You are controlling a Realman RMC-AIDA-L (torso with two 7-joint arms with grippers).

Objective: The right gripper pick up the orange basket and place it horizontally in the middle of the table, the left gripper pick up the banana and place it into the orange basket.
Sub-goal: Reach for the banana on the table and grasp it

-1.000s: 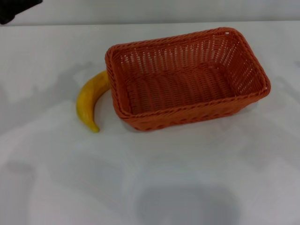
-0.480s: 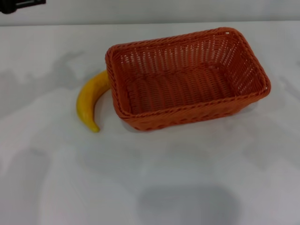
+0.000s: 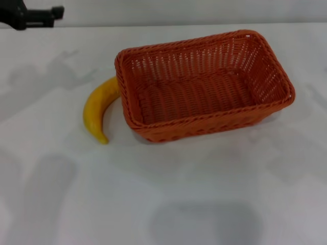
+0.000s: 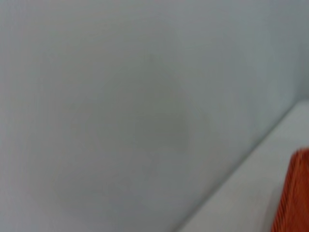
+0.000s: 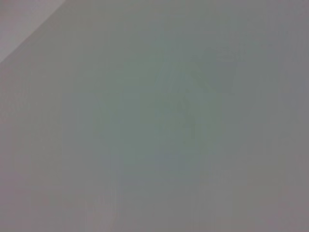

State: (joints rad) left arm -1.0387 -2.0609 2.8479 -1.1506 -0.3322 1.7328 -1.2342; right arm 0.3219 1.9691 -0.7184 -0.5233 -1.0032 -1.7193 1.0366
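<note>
The orange basket (image 3: 204, 84) stands upright on the white table (image 3: 163, 194), a little right of centre, long side across the head view, and it holds nothing. The yellow banana (image 3: 98, 108) lies on the table against the basket's left end, its dark tip pointing toward me. My left gripper (image 3: 53, 13) is a black shape at the far left back corner, well above and behind the banana. A strip of the orange basket (image 4: 293, 195) shows in the left wrist view. The right gripper is out of view.
A pale wall (image 3: 179, 10) runs along the table's far edge. Bare white tabletop lies in front of the basket and to the left of the banana. The right wrist view shows only a plain grey surface.
My left gripper has come further into the head view from the top left corner, moving right. The basket and banana have not moved.
</note>
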